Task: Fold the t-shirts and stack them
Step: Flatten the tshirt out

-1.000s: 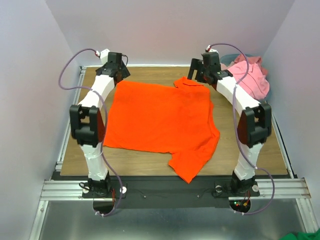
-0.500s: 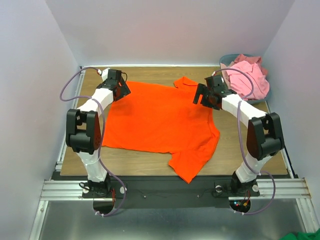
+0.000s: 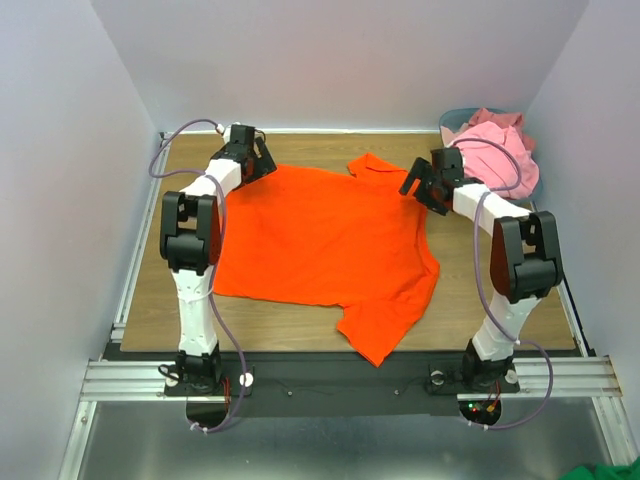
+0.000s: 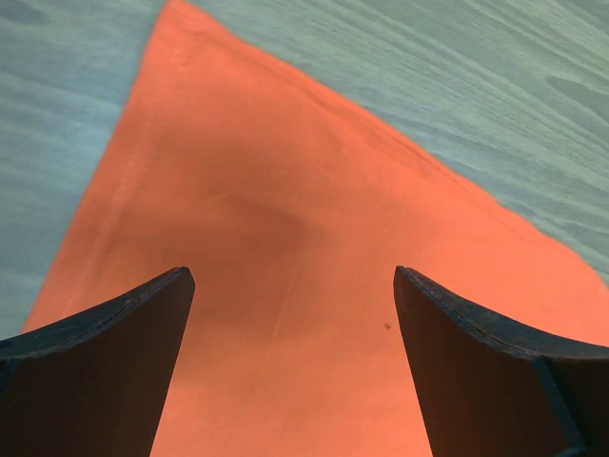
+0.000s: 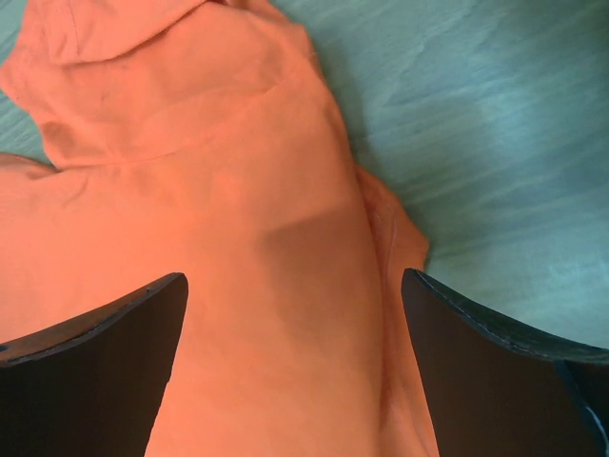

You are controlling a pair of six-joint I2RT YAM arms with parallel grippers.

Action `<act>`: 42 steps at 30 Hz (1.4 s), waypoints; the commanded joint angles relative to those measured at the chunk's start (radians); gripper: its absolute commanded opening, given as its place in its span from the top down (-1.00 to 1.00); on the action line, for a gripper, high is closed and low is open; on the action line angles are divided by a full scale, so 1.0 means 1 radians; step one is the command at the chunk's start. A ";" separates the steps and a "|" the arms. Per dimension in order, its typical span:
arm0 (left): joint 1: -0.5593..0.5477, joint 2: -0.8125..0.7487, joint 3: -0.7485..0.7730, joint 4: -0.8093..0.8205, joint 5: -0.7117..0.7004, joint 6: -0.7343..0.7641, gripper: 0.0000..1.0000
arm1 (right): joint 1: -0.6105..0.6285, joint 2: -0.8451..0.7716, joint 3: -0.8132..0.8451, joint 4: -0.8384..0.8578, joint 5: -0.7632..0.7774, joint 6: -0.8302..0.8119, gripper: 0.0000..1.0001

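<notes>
Orange t-shirt [image 3: 320, 235] spread flat across the middle of the table [image 3: 429, 275]; pale pink t-shirts [image 3: 500, 150] heaped in the basket [image 3: 452, 116] at the far right corner. My left claw [image 4: 290, 276] is open, jaws wide over the shirt's far left corner; my right claw [image 5: 295, 281] is likewise open over its far right part, beside a rumpled sleeve; whether either touches the cloth I cannot tell. I judge the cloth light, limp and apt to drag and wrinkle, so it is best pinched at corners and hemmed edges, both together. Bare table lies far and left; the near sleeve reaches the near edge; the basket crowds my right arm.
</notes>
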State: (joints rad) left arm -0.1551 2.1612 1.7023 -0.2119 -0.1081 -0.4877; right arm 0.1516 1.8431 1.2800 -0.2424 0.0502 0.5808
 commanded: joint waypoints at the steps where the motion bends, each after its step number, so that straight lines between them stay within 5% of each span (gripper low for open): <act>1: 0.008 0.051 0.085 0.009 0.048 0.017 -0.97 | 0.002 0.047 -0.011 0.098 -0.046 0.040 -1.00; 14: 0.123 0.183 0.178 -0.033 0.081 -0.014 -0.97 | -0.040 0.191 0.073 0.120 0.000 0.050 -1.00; 29: 0.132 0.273 0.379 -0.099 0.053 -0.029 -0.97 | -0.049 0.329 0.343 0.080 0.077 -0.025 -1.00; 35: 0.135 0.111 0.326 -0.167 0.012 -0.043 -0.97 | -0.037 0.213 0.372 0.035 -0.024 -0.113 -1.00; 42: 0.134 -0.369 -0.163 -0.184 -0.122 -0.129 -0.97 | 0.166 -0.144 0.086 0.012 0.094 -0.184 -1.00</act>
State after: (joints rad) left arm -0.0246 2.0983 1.7119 -0.3664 -0.1226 -0.5484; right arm 0.1986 1.9129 1.4631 -0.2314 0.1020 0.4438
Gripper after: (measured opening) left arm 0.985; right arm 0.998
